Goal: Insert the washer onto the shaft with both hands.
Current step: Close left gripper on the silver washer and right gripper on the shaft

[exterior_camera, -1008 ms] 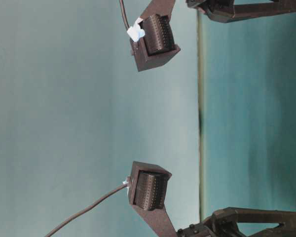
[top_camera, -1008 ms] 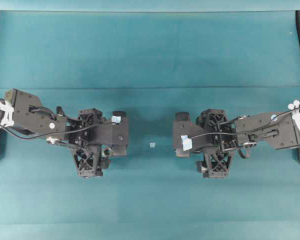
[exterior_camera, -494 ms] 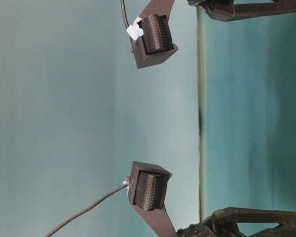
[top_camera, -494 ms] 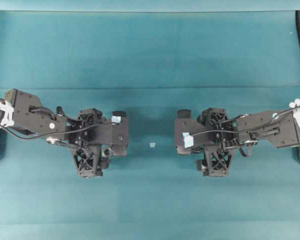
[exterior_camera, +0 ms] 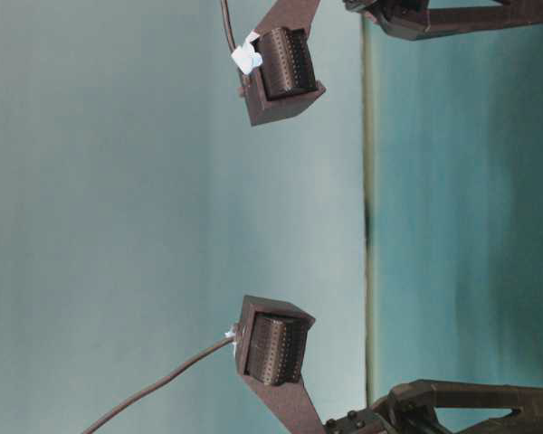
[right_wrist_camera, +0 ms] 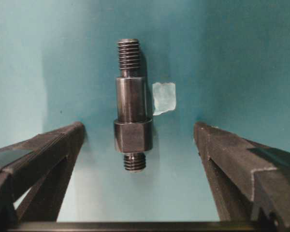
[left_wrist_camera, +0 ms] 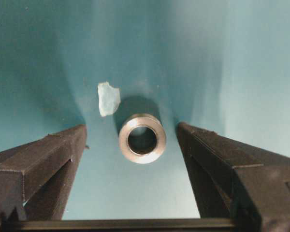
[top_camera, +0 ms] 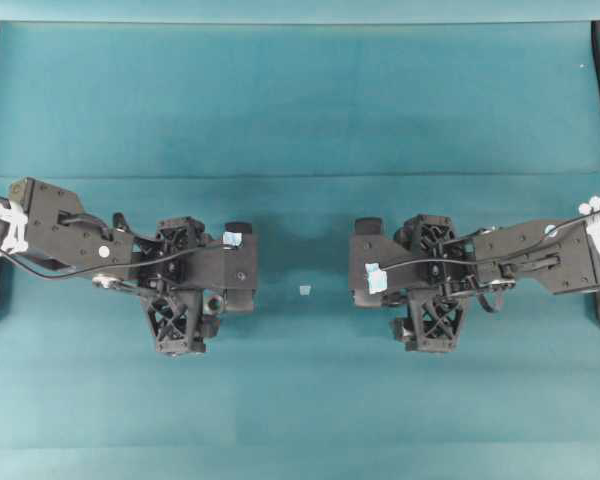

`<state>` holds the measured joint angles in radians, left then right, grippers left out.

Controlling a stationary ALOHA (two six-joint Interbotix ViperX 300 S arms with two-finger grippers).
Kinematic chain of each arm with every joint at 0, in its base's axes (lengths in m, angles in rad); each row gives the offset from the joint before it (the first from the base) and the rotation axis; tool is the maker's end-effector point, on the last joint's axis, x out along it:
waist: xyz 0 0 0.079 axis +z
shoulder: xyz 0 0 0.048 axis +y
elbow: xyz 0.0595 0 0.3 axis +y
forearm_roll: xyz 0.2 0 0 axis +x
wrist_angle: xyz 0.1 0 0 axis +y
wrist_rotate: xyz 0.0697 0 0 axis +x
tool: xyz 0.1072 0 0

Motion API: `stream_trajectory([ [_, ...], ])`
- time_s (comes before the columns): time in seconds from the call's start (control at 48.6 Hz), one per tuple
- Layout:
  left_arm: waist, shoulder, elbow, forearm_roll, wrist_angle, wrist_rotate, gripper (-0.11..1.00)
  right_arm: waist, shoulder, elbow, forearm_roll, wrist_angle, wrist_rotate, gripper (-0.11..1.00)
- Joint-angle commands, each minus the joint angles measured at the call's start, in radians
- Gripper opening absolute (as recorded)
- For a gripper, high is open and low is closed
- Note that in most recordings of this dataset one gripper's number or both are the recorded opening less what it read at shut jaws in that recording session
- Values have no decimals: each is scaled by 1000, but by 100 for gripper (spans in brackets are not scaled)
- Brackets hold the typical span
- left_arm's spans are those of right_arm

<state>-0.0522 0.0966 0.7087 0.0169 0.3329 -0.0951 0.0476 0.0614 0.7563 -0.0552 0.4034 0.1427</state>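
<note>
The washer [left_wrist_camera: 142,137] is tiny and round, so it could roll or tip away if the left tool [left_wrist_camera: 130,140] squeezes off-center. It lies on the tabletop [left_wrist_camera: 241,58] just beside a tape scrap [left_wrist_camera: 108,98], between wide-open, empty fingers. The shaft [right_wrist_camera: 131,104] lies between the right tool's [right_wrist_camera: 139,133] open, empty fingers. Both tools point down.

one washer [left_wrist_camera: 142,138], one shaft [right_wrist_camera: 131,120], (two hands [left_wrist_camera: 130,145] [right_wrist_camera: 137,145])
</note>
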Motion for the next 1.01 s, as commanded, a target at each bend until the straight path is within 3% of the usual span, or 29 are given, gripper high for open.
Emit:
stream_trajectory([
  [0.0,-6,0,-5,2,-6,-2,87,-15,2,-2,-3,-3,0,72],
  [0.103,-6,0,-5,2,-6,-2,87,-18,3,-2,-3,-2,0,66],
  [0.391,-11,0,-5,2,-6,-3,87,-21,9,-2,-3,2,3,66],
  [0.556,-11,0,-5,2,-6,-2,79,-21,12,-2,-3,14,3,64],
  [0.864,-11,-6,-3,2,-5,2,38,-23,12,-3,-3,44,2,23],
  [0.988,-12,-9,2,2,-8,2,36,-25,12,-6,-3,44,2,17],
])
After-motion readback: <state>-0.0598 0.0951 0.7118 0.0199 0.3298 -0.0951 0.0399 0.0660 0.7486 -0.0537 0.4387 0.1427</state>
